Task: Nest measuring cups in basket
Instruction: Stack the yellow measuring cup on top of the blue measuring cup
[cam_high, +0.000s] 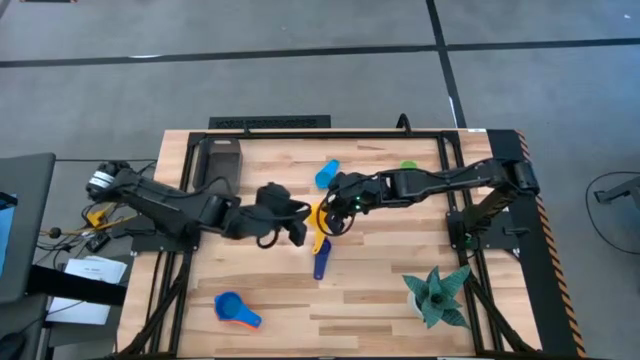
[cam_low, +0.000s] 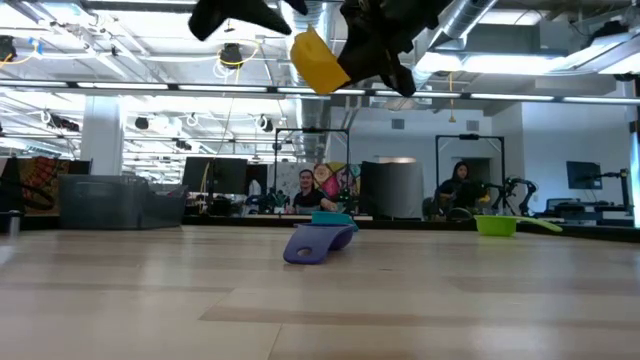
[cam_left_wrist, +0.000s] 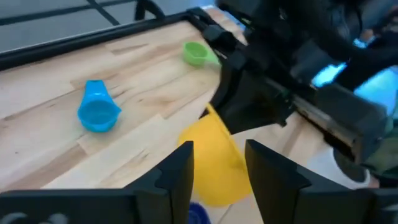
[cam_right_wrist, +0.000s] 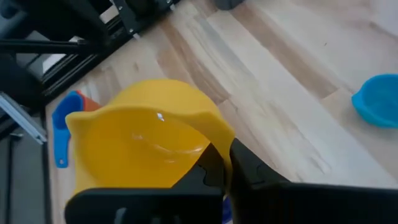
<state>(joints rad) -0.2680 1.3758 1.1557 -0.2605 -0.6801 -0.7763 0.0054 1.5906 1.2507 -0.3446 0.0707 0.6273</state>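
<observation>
Above the dark blue cup (cam_high: 321, 262), which lies on the desk (cam_high: 380, 290), the yellow cup (cam_high: 318, 218) hangs in the air. The right hand (cam_high: 338, 212) is closed on its rim. The left hand (cam_high: 298, 232) stands narrowly parted beside it, holding nothing. The cup looks light, stiff and smooth; I would grip the rim or the short handle.

we find no legible text, label, brand, number or sign on any surface in these views; papers beside the table remain unreadable.
</observation>
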